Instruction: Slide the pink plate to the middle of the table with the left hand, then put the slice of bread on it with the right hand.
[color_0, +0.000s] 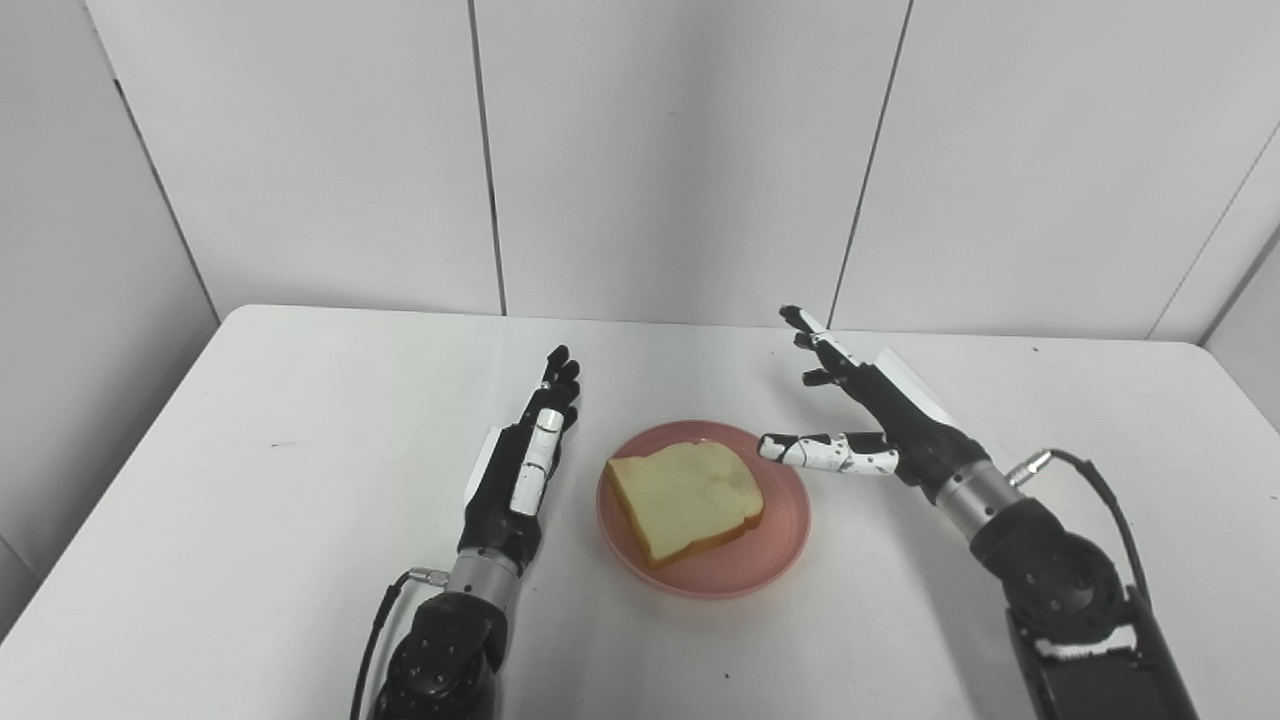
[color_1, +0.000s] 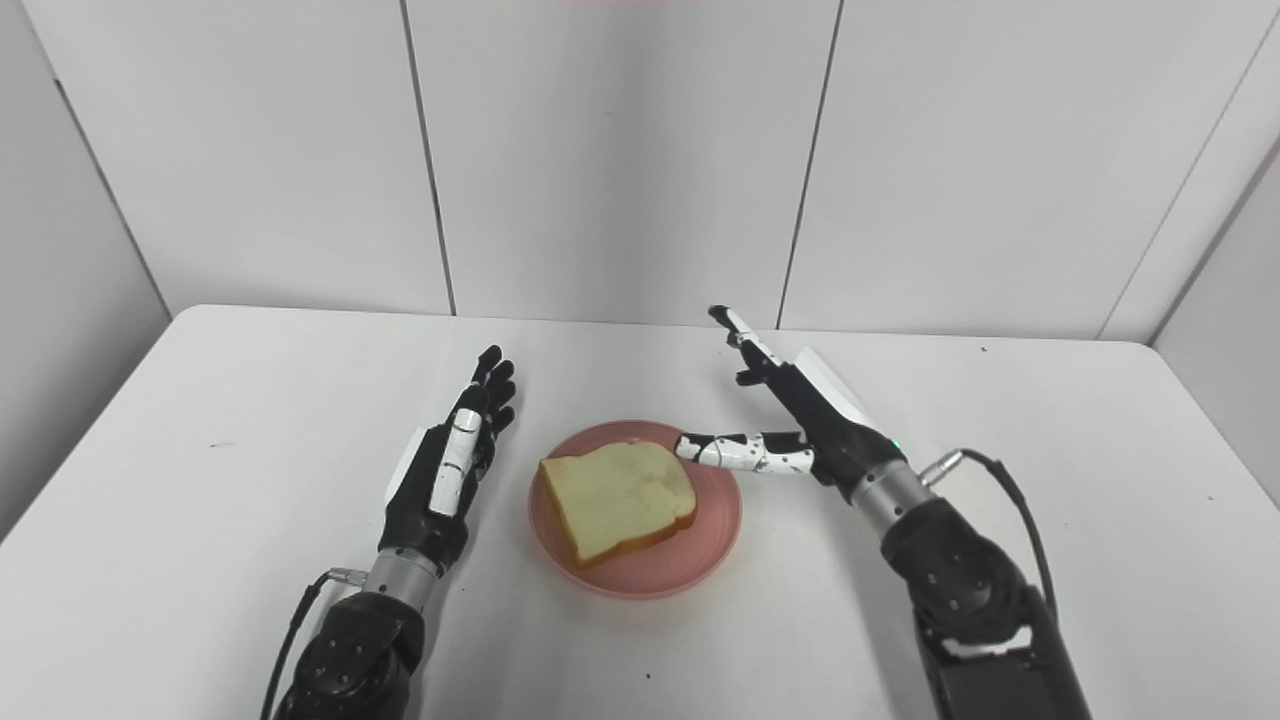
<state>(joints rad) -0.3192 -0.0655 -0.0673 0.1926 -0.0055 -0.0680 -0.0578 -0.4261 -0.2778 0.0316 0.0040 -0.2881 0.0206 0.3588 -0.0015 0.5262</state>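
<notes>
- The left hand (color_0: 525, 455) is seen at about 9 o'clock of the pink plate (color_0: 770, 560), lying just beside its rim without touching it; its fingers are stretched out straight and close together, pointing toward 12 o'clock, and nothing is held in it.
- The pink plate is found near the middle of the white table (color_0: 250, 480), so the sliding step is judged to be done.
- The slice of bread (color_0: 686, 497) is lying flat on the plate, resting within the rim, with its crust edge turned toward 5 o'clock; the placing step is also judged complete.
- The right hand (color_0: 880, 425) is held at about 3 o'clock of the plate, raised above the table, with its fingers spread wide toward 11 o'clock and its thumb reaching toward the plate's rim at 9 o'clock of the hand; nothing is gripped, and the bread is not touched by it.
- The step in hand is taken to be the release and clearing away after the bread has been set down.
- For the next move, little is called for: the right hand should be drawn back toward 4 o'clock without the thumb catching the rim, and the left hand can be withdrawn toward 6 o'clock, so that plate and bread are left undisturbed.
</notes>
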